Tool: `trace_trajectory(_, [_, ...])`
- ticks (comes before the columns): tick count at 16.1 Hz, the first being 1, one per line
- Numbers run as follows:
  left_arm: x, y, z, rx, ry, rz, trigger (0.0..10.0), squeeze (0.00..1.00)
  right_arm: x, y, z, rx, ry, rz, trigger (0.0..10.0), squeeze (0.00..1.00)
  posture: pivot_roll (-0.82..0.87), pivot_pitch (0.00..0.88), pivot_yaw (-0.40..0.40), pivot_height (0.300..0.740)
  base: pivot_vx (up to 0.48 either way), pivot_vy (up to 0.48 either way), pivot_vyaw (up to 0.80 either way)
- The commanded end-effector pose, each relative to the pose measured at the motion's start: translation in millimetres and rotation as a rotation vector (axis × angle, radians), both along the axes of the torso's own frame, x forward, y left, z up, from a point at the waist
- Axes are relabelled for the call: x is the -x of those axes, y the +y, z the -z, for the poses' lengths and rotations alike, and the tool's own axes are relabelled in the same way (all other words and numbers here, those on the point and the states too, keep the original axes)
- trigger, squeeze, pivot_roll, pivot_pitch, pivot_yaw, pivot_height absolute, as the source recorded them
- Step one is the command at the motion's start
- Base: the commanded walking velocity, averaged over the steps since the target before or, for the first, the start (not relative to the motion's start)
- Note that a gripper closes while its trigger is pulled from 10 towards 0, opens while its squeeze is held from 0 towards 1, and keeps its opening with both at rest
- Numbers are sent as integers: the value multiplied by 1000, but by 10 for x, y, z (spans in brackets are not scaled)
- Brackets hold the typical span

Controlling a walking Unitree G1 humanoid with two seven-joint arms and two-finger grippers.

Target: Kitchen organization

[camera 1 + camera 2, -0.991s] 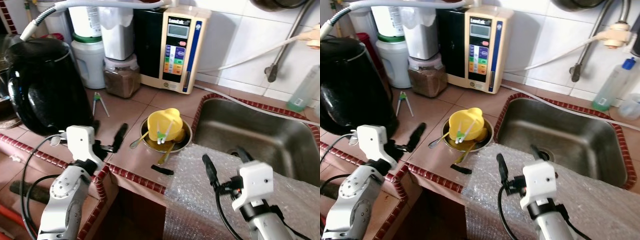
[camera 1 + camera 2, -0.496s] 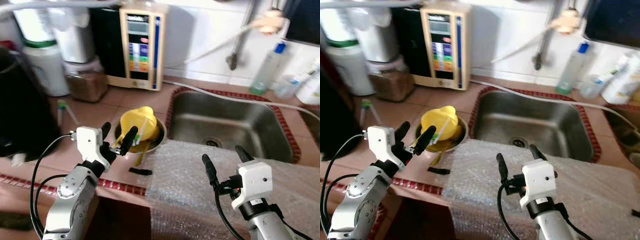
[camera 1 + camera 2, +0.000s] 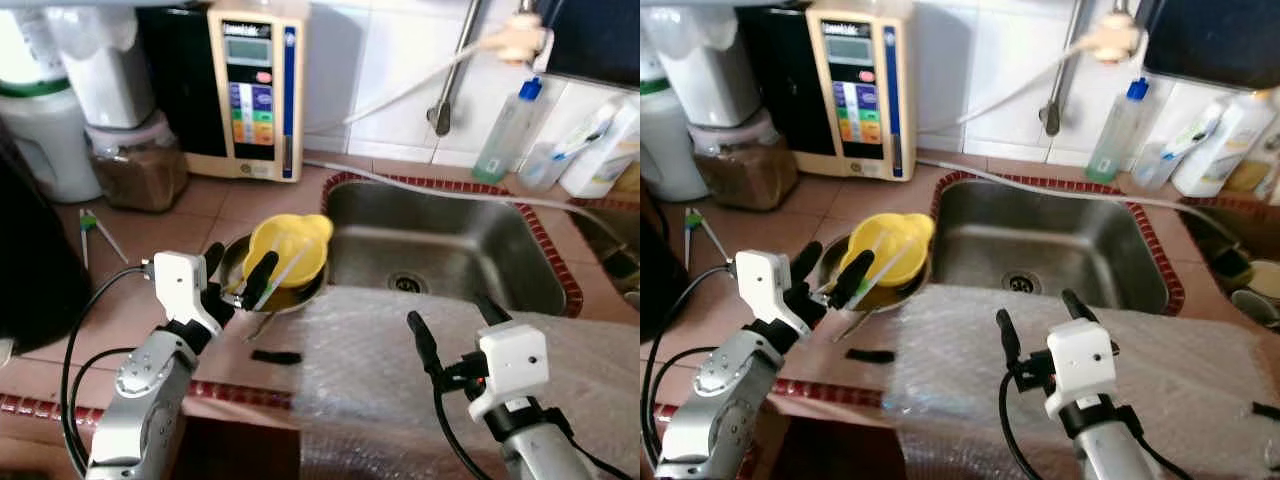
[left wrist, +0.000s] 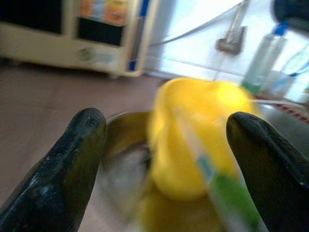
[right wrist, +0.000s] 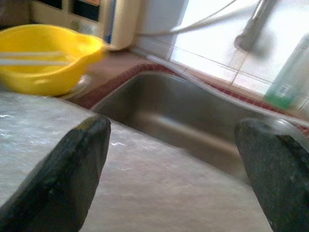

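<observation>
A tiled kitchen counter [image 3: 150, 290] of reddish-brown squares, edged in dark red, runs under a white-tiled wall, and a stainless steel sink [image 3: 440, 250] is sunk into it. Taking the sink as the landmark: just beside its rim on the robot's left stands a steel bowl [image 3: 235, 262] holding a yellow juicer [image 3: 290, 245], with thin white and green sticks leaning across it and a spoon handle poking out underneath. A sheet of bubble wrap [image 3: 370, 370] covers the counter edge in front of the sink. Behind the sink a clear bottle with a blue cap [image 3: 508, 128] stands against the wall, with white containers further to the right. Left of the sink, at the wall, are a cream water filter unit [image 3: 250, 90], a jar of brown powder [image 3: 138, 165] and a white canister [image 3: 40, 135]. A small black object [image 3: 275, 356] lies on the tiles near the bubble wrap. The left gripper [image 3: 238, 275] hovers at the bowl's near rim, fingers spread wide and holding nothing, the juicer right ahead of it between the fingertips in the left wrist view. The right gripper [image 3: 452, 320] is raised over the bubble wrap in front of the sink, fingers likewise wide apart and empty.
</observation>
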State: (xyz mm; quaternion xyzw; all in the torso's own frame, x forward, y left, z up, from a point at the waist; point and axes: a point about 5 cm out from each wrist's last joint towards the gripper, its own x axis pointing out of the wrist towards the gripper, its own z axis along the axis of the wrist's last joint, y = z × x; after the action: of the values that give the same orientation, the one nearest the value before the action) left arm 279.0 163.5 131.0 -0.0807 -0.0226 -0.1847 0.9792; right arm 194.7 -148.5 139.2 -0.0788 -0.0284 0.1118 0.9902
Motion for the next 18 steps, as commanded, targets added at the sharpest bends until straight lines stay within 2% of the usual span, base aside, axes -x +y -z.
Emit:
trace_trajectory(1, [-7,54,62,-28,20,-41,10000,0,-15,-9,-23,7,-11,-5,10000,0,70,0,-30,740,0,0,0])
trace_trajectory(5, [-34,127,107,-54,33,-92,10000,0,-64,-34,-77,15,-33,0,10000,0,70,0,-31,740,0,0,0])
trace_trajectory(9, [-100,182,36,-63,9,-135,10000,0,-114,-17,-159,2,-59,-8,10000,0,74,0,-33,740,0,0,0])
trace_trajectory(12, [-135,184,-107,-41,-26,-105,10000,0,-134,41,-212,-69,-44,-46,10000,0,78,0,-34,740,0,0,0])
trace_trajectory(16, [-234,242,-240,15,-57,-52,10000,0,-152,143,-254,-96,-38,-114,10000,0,92,0,-34,740,0,0,0])
trace_trajectory(17, [-270,287,-252,37,-38,-38,10000,859,-157,175,-275,-114,-33,-136,10000,0,94,0,-34,740,0,0,0])
trace_trajectory(18, [-280,310,-257,53,-35,-40,10000,1000,-159,186,-276,-114,-29,-148,10000,0,95,0,-33,740,0,0,0])
